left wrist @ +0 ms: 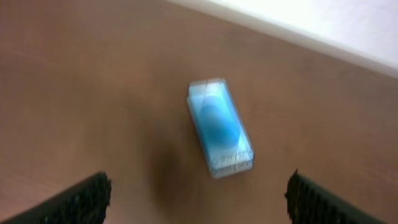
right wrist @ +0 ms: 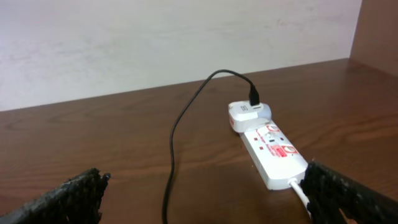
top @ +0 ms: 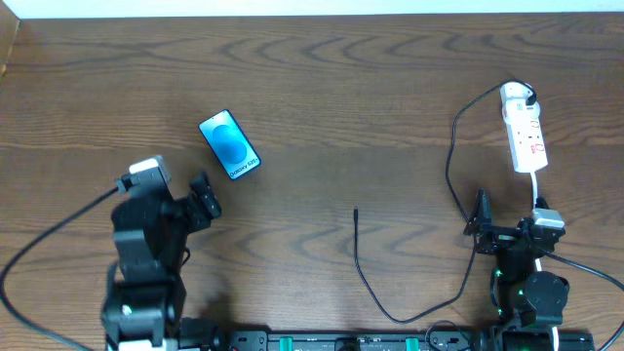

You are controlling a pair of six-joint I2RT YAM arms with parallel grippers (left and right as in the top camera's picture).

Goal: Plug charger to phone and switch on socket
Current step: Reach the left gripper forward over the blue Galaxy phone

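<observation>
Left wrist view. The phone (left wrist: 220,127) lies flat on the brown table (left wrist: 93,93) near centre, slightly skewed, with its lit blue screen up. A darker round pattern fills the screen's middle, and small text, too blurred to read, sits at the nearer end. The left gripper (left wrist: 198,202) is spread wide, its dark fingers (left wrist: 78,202) in the two lower corners, clear of the phone. A pale surface (left wrist: 323,25) borders the table at upper right.

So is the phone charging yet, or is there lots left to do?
Not yet. Done: the charger is joined to the white plug on the socket. In hand: nothing; the left gripper and right gripper are open and empty. Left: its tip lies on the table, away from the phone, so plug it in, then switch on.
</observation>
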